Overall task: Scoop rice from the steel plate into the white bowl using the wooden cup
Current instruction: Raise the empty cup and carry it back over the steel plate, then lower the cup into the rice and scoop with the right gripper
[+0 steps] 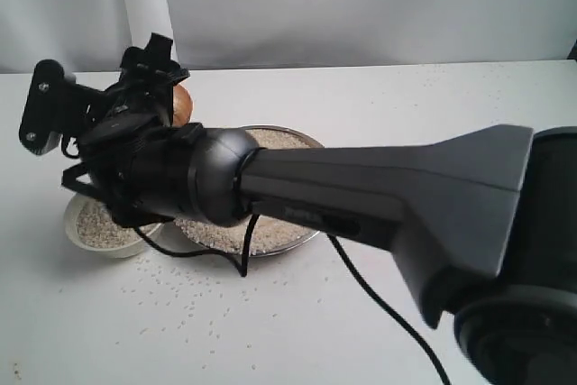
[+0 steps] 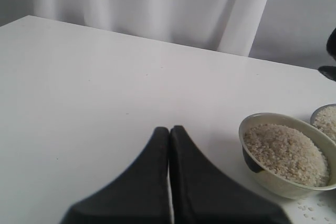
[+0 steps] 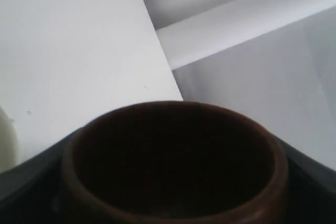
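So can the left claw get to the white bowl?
Probably yes. Only bare table lies between the left claw and the white bowl, though the right arm hangs near it.

Exterior view peers over the right arm point(image 1: 388, 187) onto the bench point(image 1: 406, 96); low left wrist view shares the white bowl point(image 2: 286, 156).

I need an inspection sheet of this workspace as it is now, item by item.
Surface: white table, loose grains scattered on it.
Job's things: rice in the steel plate and the white bowl; wooden cup looks empty.
Clutter: nothing seen.
Grippers: right gripper holds the cup in the air; left gripper shut, empty.
Cables: black cable hangs from the right arm.
Surroundings: white curtain behind.
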Controlling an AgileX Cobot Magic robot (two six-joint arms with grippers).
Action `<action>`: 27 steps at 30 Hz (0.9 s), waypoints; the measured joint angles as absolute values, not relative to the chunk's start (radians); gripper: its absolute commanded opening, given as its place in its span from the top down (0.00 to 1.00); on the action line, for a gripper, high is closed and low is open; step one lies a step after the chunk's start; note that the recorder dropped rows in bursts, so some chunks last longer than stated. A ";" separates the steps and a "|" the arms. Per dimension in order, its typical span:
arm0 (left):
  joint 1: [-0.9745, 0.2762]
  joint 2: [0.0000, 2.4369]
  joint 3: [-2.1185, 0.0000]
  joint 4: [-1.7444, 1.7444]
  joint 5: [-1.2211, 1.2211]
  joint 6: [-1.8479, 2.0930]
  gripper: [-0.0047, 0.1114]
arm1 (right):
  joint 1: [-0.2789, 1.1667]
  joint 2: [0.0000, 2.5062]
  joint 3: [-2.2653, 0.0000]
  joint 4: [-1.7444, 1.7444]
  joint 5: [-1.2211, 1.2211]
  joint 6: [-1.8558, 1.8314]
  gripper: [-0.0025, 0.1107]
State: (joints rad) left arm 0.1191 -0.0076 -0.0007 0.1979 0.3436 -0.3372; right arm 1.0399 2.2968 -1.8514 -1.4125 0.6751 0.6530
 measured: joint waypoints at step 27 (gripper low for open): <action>0.119 -0.008 -0.001 0.198 0.344 -0.337 0.96 | 0.789 2.214 -1.624 -1.360 0.595 -0.065 0.98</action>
